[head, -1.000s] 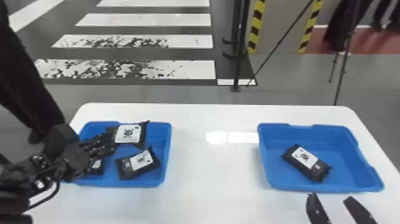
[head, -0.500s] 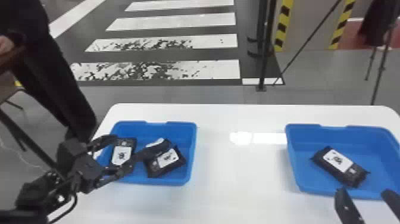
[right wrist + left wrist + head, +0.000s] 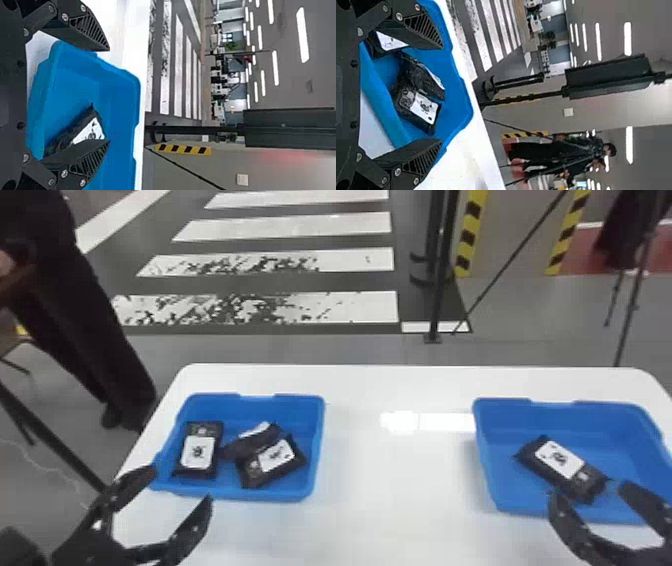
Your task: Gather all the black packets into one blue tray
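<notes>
In the head view my left gripper [image 3: 182, 485] stands open at the near left of the left blue tray [image 3: 314, 470], holding nothing. That tray holds three black packets: one [image 3: 198, 451] lies by the left wall, while another [image 3: 252, 438] leans against a third [image 3: 272, 461]. My right gripper [image 3: 585, 492] is open at the near edge of the right blue tray [image 3: 485, 455], where a single packet [image 3: 562, 466] lies diagonally. The left wrist view has the open left gripper [image 3: 442, 93] over its tray; the right wrist view has the open right gripper [image 3: 109, 95] over the other.
Both trays stand on a white table [image 3: 390, 475], with a wide stretch of tabletop between them. Beyond the far edge, a black pole [image 3: 442, 280] rises from the floor. A person in dark clothes stands past the table's left side.
My left gripper has drawn back from the left tray toward the near left, leaving three packets inside. The head view has shifted, then swung partly back. My right gripper stands open throughout.
</notes>
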Controlling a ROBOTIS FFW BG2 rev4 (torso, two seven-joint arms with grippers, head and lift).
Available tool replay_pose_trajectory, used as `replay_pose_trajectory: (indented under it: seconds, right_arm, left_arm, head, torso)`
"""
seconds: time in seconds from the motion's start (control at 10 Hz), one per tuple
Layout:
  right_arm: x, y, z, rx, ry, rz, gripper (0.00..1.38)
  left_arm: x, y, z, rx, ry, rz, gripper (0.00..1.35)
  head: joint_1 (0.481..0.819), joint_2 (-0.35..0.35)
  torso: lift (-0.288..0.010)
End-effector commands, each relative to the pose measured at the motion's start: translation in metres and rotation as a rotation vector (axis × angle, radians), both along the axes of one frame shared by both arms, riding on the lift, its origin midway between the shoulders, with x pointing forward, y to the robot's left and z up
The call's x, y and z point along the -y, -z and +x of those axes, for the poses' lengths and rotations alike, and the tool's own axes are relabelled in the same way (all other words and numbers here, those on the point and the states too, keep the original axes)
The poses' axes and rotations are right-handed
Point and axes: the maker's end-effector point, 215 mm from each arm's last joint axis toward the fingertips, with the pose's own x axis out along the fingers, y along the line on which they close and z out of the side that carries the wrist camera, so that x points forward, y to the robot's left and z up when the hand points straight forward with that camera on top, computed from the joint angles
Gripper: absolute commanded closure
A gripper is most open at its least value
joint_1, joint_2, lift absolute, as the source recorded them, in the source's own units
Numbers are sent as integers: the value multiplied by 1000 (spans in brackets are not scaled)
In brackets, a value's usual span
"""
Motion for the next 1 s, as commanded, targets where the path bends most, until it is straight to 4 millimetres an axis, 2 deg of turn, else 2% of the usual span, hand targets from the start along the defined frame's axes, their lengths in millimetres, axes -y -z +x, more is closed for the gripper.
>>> replay_pose_trajectory:
  seconds: [0.0,0.1,0.2,0.3,0.4,0.5,0.7,0.9]
  right_arm:
    - [38,6,11,-52,41,-66,211]
    - [61,11,16,-95,57,-99,211]
    - [78,19,22,-141,63,-110,213]
    - [82,24,28,-185,58,-102,213]
    - [77,37,33,-234,34,-72,213]
    - [63,45,43,-260,-8,-43,213]
    - [49,56,62,-296,-55,-3,217]
    - [52,71,78,-334,-65,27,217]
  left_arm:
    - [1,-9,-24,15,-36,-105,219]
    - [13,-7,-33,-2,-29,-154,223]
    - [16,-7,-39,-10,-34,-189,234]
    - [16,-9,-40,-5,-38,-201,246]
    - [19,-11,-40,-2,-32,-215,251]
    - [23,-10,-37,-7,-27,-226,252]
    - [28,-10,-34,-8,-18,-238,262]
    - [35,-10,-30,-13,3,-251,266]
  head:
    - [695,81]
    - [695,62]
    - [695,15]
    - [695,-35]
    - [695,-64]
    - [695,-70]
    - [695,-55]
    - [695,-44]
  torso:
    - [-110]
    - [-110]
    - [-110]
    - [-110]
    - [-110]
    - [-110]
    - [-110]
    - [-110]
